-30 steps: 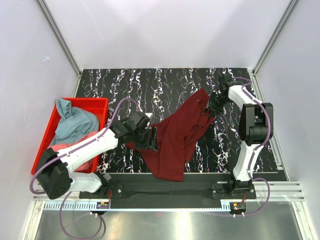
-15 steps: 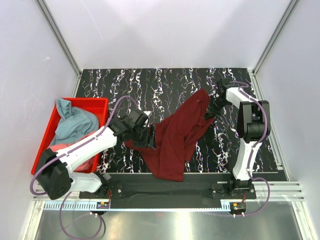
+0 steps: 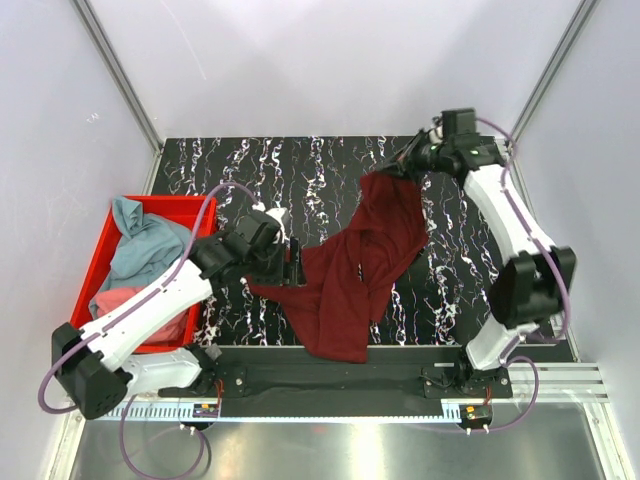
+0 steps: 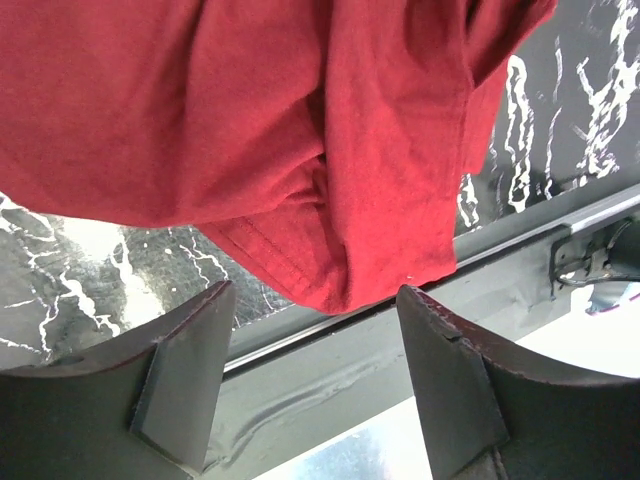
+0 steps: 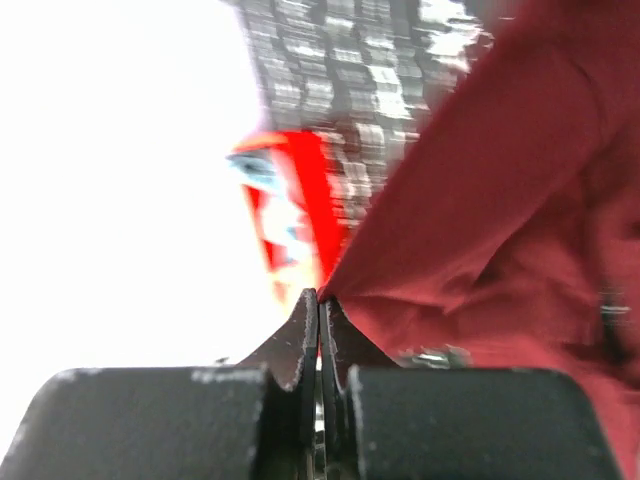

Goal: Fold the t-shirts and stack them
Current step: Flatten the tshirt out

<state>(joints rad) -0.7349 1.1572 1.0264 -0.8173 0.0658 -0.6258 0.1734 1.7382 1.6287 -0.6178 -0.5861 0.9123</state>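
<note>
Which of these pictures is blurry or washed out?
Right wrist view: the table and red bin are streaked with blur, and the left half is blown out white. Left wrist view: maroon shirt sharp, glare at the bottom. Top view: evenly lit, crisp except for the blurred right arm.

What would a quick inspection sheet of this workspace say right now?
Surface: black marbled table, bare toward the back.
Job's things: maroon shirt crumpled mid-table, its far corner held up. Teal shirt and pink shirt unfolded in the bin.
Clutter: red bin at the table's left edge.
Grippers: left claw open, at the maroon shirt's near-left edge. Right claw shut on the shirt's far corner.
Cables: purple cables loop along both arms, none seen snagged.
Surroundings: white walls with metal frame posts, nothing else seen.
</note>
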